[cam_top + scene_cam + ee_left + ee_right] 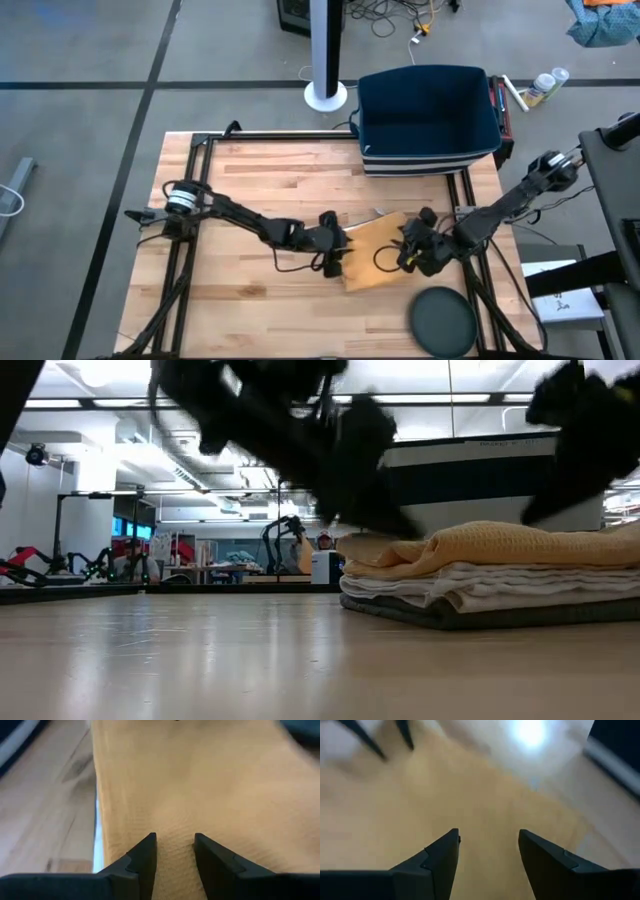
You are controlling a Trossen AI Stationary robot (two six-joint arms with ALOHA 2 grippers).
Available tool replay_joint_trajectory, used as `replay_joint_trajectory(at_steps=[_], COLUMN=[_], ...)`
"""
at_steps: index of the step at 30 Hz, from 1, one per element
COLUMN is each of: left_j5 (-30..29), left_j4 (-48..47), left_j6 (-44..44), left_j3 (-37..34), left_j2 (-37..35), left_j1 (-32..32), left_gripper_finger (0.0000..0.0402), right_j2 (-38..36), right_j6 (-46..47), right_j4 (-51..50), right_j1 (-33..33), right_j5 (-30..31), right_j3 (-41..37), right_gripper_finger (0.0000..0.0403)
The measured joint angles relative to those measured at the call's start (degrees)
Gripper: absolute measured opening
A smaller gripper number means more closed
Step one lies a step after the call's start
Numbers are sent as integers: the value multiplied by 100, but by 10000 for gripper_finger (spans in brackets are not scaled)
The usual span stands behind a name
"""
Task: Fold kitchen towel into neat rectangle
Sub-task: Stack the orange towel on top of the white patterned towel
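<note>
In the high view the yellow kitchen towel (375, 252) is lying folded at the lower centre-right of the wooden table (260, 180), with both dark arms reaching in toward it from either side; the left gripper (338, 258) is sitting at the towel's left edge, and the right gripper (408, 250) is sitting over its right part, so the two are facing each other across the cloth; in the left wrist view the fingers (145, 855) are standing a little apart with bare yellow weave showing in the gap, pinching nothing, so that gripper is standing open just above the towel; in the right wrist view the fingers (442, 852) are spread wider, again with only yellow fabric showing between them and nothing clamped, so that one is open too; the low view is showing the towel as the top layer of a small stack (500, 595) at the right of the frame, resting on paler folded cloths and a darker one beneath, with blurred dark arm parts hanging above it; a dark blue bin (428, 118) is sitting at the upper right of the table, and a round dark disc (441, 320) is lying near the lower right edge, just below the towel.
</note>
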Motion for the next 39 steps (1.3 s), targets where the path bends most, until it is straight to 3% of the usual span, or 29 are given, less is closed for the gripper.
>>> replay_joint_trajectory(at_steps=[9,14,18,20,25,27,30,34,39], left_j5=[-177,-51,-91,-44,216,229,-42,-223,705], left_j4=[231,-713,-2046,-2390,-2379,-2102,-1071,-51,-34], left_j6=[630,1466,1779,1546,632,223,-400,-984,-1481], left_j3=[-514,-497,-328,-330,-526,-680,-846,-949,-956], left_j2=[-101,-857,-1722,-2106,-2589,-2557,-2261,-1673,-1115], left_j1=[331,708,798,728,-119,-626,-1285,-1722,-1685], left_gripper_finger=[123,123,123,123,123,123,123,123,123], right_j2=[1379,2096,2300,2196,1593,1353,1120,1150,1851], right_j6=[486,1264,801,394,379,469,375,69,-367], right_j4=[1711,1914,1835,1743,44,-715,-1509,-1429,-765], right_j1=[-7,-3,-18,-72,-166,-147,16,223,367], right_j5=[-84,-95,-46,-7,298,248,-306,-1049,-1710], right_j3=[-286,392,1159,1467,1789,1788,1654,1409,1241], right_gripper_finger=[199,199,199,199,199,199,199,199,199])
